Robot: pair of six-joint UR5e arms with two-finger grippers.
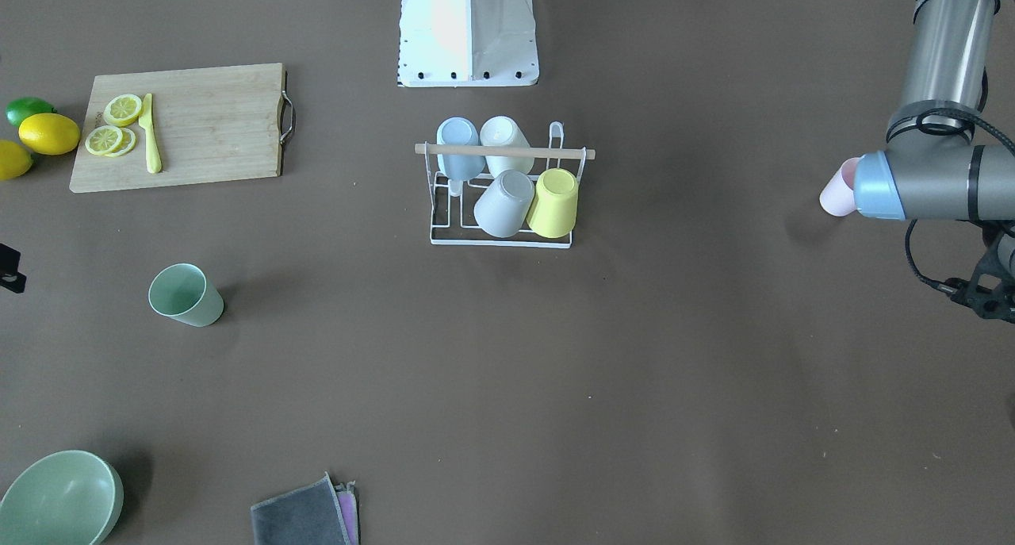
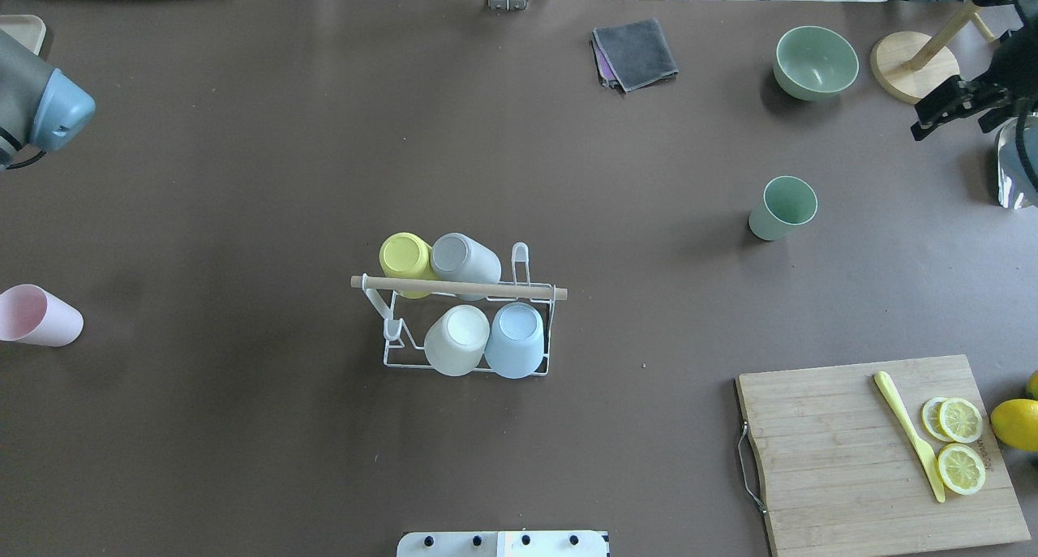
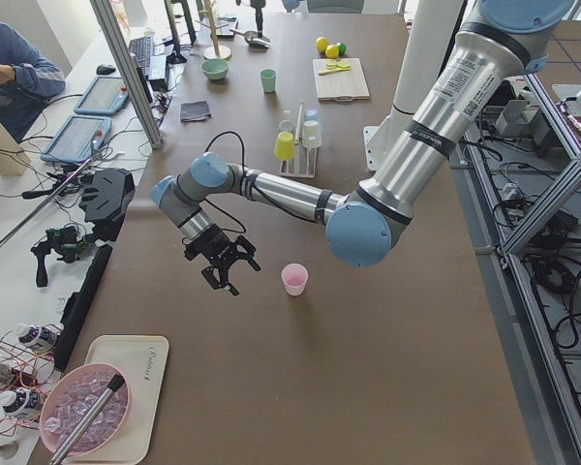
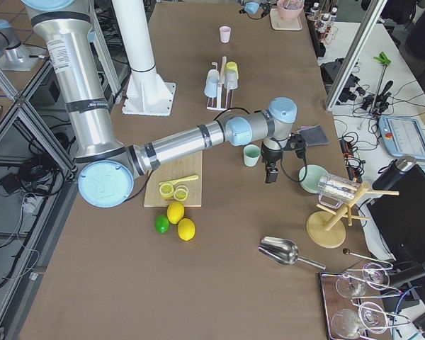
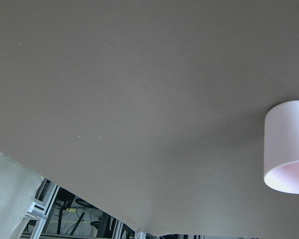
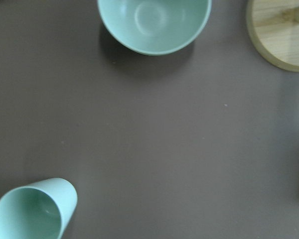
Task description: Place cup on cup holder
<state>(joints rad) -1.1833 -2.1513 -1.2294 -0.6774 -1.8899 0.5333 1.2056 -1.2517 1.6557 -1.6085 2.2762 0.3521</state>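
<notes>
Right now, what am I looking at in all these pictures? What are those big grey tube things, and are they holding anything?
Those grey tubes are two robot arms, each ending in a two-finger claw: the left gripper and the right gripper. Two cameras look down on the brown table, two look along it from its ends, and one sits on each wrist. In the middle stands the cup holder, a white wire rack, with four cups tipped upside down on it. A pink cup and a green cup stand loose on the table. There are also a green bowl, a folded cloth, and a cutting board with lemon slices. Neither claw holds anything.
</notes>
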